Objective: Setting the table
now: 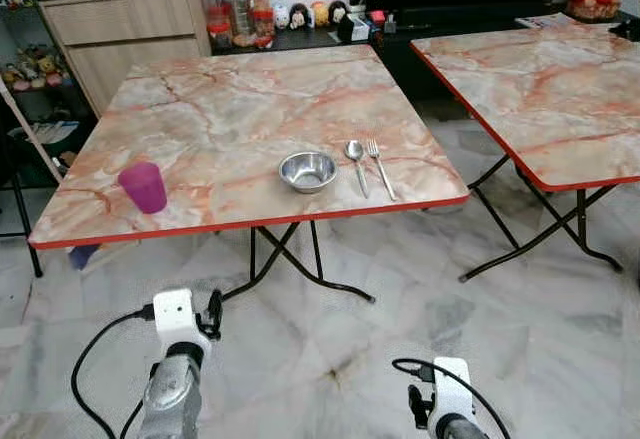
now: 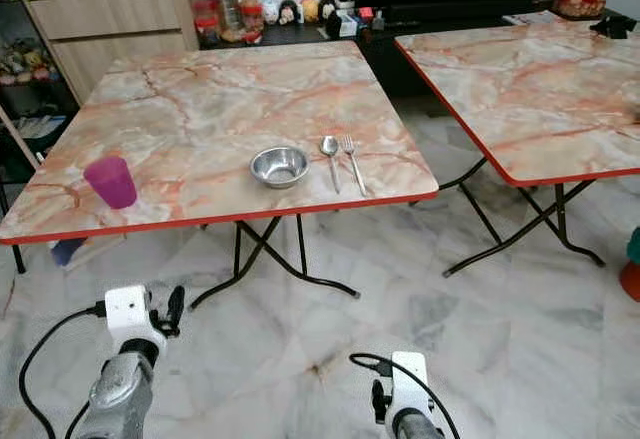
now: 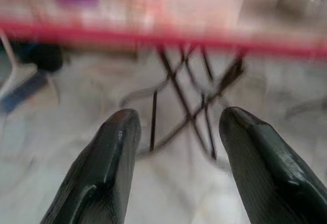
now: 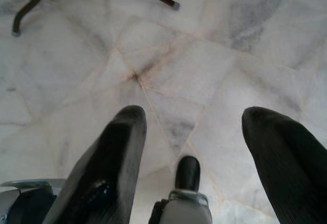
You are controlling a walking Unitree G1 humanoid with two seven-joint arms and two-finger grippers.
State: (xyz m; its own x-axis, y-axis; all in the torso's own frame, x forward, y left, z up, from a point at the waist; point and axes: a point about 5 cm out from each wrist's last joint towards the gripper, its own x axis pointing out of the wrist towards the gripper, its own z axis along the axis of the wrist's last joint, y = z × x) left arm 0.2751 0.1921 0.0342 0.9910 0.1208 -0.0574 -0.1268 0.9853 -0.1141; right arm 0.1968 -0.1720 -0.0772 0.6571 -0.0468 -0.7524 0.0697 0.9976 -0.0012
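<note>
Both grippers, left & right, wide apart, empty, high over floor. Purple cup at 9 o'clock from bowl, near table edge; clumsy reach could knock it off.

Two marble-top tables, one purple cup, one steel bowl, one spoon, one fork

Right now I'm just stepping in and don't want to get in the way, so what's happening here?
The robot stands a little back from a marble-pattern folding table, holding nothing. On the table, near its front edge, sit a purple cup, a steel bowl, a spoon and a fork, the spoon and fork side by side just right of the bowl. The left gripper is open and aimed at the table's edge; the right gripper is open, pointing at the floor.
</note>
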